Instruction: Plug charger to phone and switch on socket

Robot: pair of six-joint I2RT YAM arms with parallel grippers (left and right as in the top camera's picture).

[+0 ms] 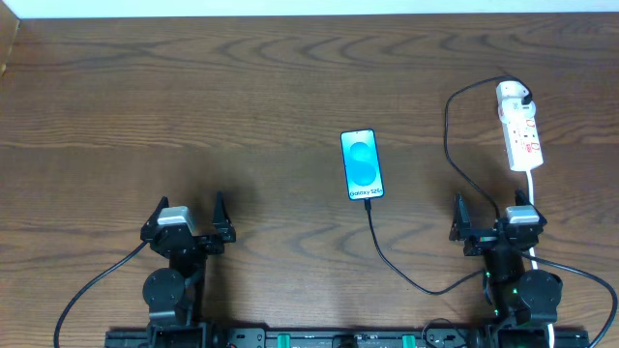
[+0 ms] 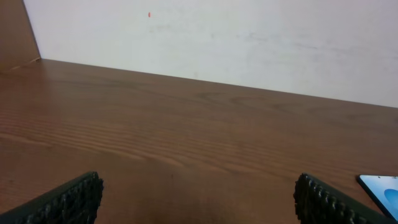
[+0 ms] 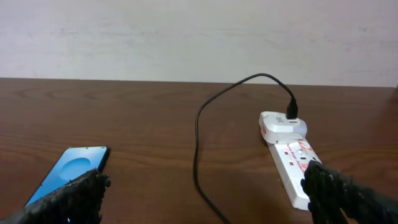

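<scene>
The phone [image 1: 362, 164] lies flat at the table's centre, its blue screen lit; it also shows in the right wrist view [image 3: 71, 169] and at the edge of the left wrist view [image 2: 380, 188]. The black charger cable [image 1: 448, 135] runs from the phone's near end [image 1: 368, 203], loops right, and ends at a white plug head [image 1: 513, 94] seated in the white socket strip [image 1: 522, 135] at the far right, also in the right wrist view [image 3: 292, 163]. My left gripper [image 1: 190, 224] and right gripper [image 1: 493, 224] both rest open and empty near the front edge.
The socket's white cord [image 1: 534, 188] runs toward the right arm's base. A white wall [image 3: 186, 37] rises behind the wooden table [image 1: 193, 106]. The cable [image 3: 198, 155] crosses the table between my right gripper's fingers.
</scene>
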